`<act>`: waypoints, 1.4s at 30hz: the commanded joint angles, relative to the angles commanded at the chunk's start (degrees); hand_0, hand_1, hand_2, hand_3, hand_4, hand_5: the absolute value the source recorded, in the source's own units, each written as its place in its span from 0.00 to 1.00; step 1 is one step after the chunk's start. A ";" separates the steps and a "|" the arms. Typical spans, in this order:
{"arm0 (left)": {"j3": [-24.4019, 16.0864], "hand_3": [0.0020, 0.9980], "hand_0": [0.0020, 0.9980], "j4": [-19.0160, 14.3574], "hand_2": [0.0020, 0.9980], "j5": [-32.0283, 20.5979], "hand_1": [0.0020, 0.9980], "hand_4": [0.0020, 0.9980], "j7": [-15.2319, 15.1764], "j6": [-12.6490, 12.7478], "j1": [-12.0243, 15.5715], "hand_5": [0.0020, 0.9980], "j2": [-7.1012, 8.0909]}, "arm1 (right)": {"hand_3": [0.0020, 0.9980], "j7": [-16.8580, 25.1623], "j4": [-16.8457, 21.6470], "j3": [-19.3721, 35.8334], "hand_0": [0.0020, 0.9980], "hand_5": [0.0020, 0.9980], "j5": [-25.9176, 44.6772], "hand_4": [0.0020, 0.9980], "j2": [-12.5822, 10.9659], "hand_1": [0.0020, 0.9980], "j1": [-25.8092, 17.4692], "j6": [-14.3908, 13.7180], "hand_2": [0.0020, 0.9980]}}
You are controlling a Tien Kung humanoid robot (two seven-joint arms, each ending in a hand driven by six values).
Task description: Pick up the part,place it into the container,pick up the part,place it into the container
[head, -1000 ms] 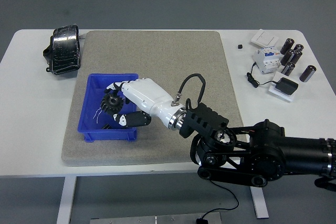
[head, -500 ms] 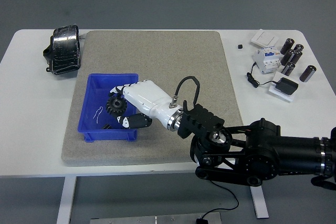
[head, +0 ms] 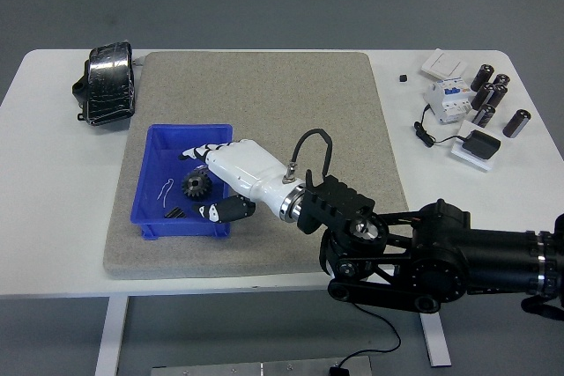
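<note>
A blue bin [head: 150, 204] stands on the left of the grey mat [head: 264, 94]. A black gear [head: 196, 186] lies flat on the bin's floor. My right hand [head: 208, 180], white with black tips, reaches over the bin's right wall from the lower right. Its fingers [head: 199, 151] are spread just beyond the gear and its thumb [head: 213, 210] is on the near side; neither grips the gear. A small black piece [head: 174, 212] and a thin white wire [head: 166, 188] also lie in the bin. The left arm is out of view.
A black wrapped object [head: 107, 83] lies at the table's far left. At the far right are a white breaker [head: 445, 99], several black cylinders [head: 492, 94], a white switch plate [head: 443, 63] and a black adapter [head: 480, 144] with a cable.
The gear was held in my right hand above the bin; it now lies on the bin's floor. The hand has opened and moved slightly down.
</note>
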 joint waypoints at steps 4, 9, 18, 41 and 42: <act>0.10 0.56 0.66 0.02 0.61 -0.16 0.64 0.74 -0.06 0.05 0.12 0.64 -0.13 | 0.86 0.49 0.14 1.54 0.45 0.37 0.76 0.75 -0.61 0.71 -0.48 -1.28 0.82; 0.24 0.56 0.66 0.03 0.61 -0.41 0.64 0.74 -0.17 0.16 0.44 0.64 -0.27 | 0.86 1.04 0.10 6.61 0.45 0.37 1.75 0.75 -2.85 0.71 -2.19 -2.89 0.82; 1.46 0.56 0.66 -0.04 0.61 -1.96 0.64 0.74 -0.59 0.60 1.71 0.62 -0.43 | 0.76 5.31 -2.14 17.99 0.40 0.36 6.04 0.74 -7.14 0.66 -7.61 -6.71 0.76; 3.22 0.56 0.66 0.78 0.61 -5.23 0.64 0.73 -2.81 0.42 1.81 0.60 -1.50 | 0.70 28.08 -0.78 33.93 0.73 0.35 35.83 0.72 -9.26 0.70 -23.03 -10.84 0.73; 3.30 0.56 0.66 0.81 0.61 -5.36 0.64 0.73 -2.80 0.40 1.87 0.60 -1.59 | 0.70 28.71 -0.53 34.60 0.73 0.35 37.25 0.72 -9.43 0.70 -23.92 -10.59 0.73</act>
